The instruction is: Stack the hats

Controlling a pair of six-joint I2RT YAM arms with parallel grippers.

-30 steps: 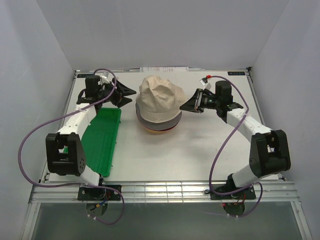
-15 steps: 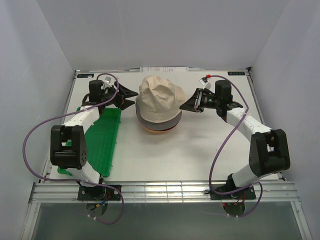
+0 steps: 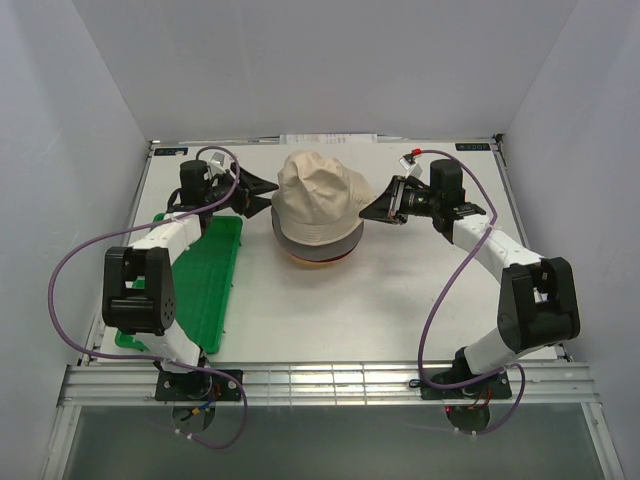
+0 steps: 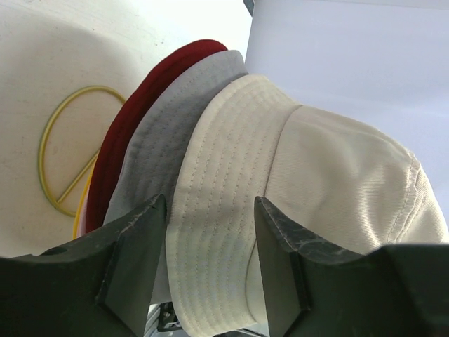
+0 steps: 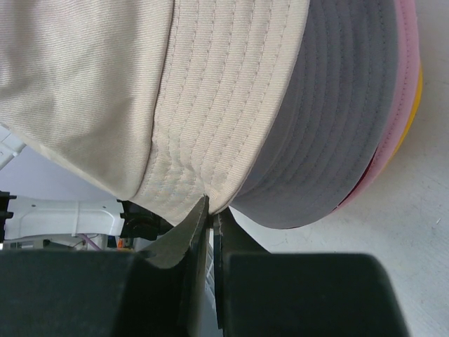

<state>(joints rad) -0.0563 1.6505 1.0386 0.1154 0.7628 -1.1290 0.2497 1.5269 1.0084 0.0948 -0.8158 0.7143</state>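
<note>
The hats sit in one stack in the middle of the table, with the beige bucket hat (image 3: 318,195) on top. The grey hat (image 3: 318,247) is under it, and red and yellow edges show at the bottom. My right gripper (image 3: 368,210) is shut on the beige brim's right edge (image 5: 210,200). The right wrist view also shows the grey hat (image 5: 330,126), the pale pink hat (image 5: 401,84) and the yellow-orange hat (image 5: 417,91). My left gripper (image 3: 262,192) is open, and the beige brim (image 4: 210,210) lies between its fingers (image 4: 133,260). The dark red hat (image 4: 151,98) and grey hat (image 4: 172,140) show beside the brim.
A green plastic tray (image 3: 205,275) lies at the left under my left arm. A gold wire frame (image 4: 66,161) shows under the stack's edge in the left wrist view. White walls close in the back and both sides.
My left arm has swung inward and its open gripper has moved slightly right, onto the beige brim. The right gripper and the stack have stayed in place.
</note>
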